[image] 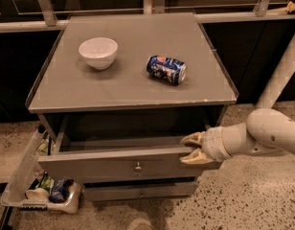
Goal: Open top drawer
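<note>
The top drawer of the grey cabinet stands pulled partly out. Its flat grey front has a small round metal knob at its centre, and the dark inside of the drawer box shows behind the front. My gripper reaches in from the right on a white arm. It is at the right end of the drawer front. One fingertip lies above the front's top edge and the other is in front of it, so they clasp that edge.
A white bowl and a blue can lying on its side rest on the cabinet top. A narrower lower drawer front shows below. A white bin with packages stands on the floor at the left. A white post rises at the right.
</note>
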Robot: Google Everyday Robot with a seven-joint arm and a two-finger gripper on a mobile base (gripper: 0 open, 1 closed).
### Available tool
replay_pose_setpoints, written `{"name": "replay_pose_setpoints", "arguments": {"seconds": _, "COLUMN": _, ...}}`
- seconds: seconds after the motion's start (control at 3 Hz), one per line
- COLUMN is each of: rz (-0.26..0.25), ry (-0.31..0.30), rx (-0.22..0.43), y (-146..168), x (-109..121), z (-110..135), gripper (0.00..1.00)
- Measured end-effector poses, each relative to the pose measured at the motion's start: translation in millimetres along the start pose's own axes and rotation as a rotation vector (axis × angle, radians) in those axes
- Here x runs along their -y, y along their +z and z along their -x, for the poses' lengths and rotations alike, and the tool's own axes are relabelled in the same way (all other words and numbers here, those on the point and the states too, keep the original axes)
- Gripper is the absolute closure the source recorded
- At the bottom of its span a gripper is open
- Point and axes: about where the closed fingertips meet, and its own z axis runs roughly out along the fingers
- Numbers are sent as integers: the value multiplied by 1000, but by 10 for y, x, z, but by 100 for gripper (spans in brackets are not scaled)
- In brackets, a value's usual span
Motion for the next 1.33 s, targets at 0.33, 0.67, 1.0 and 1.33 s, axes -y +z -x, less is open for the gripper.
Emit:
{"name": "replay_pose_setpoints", "arguments": {"seconds": 0.33, "rz": 0, "ry": 0, "rx": 0, "y": 0, "x": 0, "z": 0, "gripper": 59}}
{"name": "replay_pose_setpoints", "arguments": {"seconds": 0.67, "rz": 0, "ry": 0, "rx": 0, "y": 1, "x": 0, "z": 0, "gripper": 35}}
{"name": "replay_pose_setpoints", "arguments": {"seconds": 1.0, "rz": 9, "ry": 2, "rx": 8, "y": 5, "x": -81, "z": -16, "gripper": 12}}
{"name": "replay_pose_setpoints", "arguments": {"seconds": 1.33, "rz": 14, "ry": 19, "rx": 22, "y": -49, "x": -433, "z": -90, "gripper": 14}}
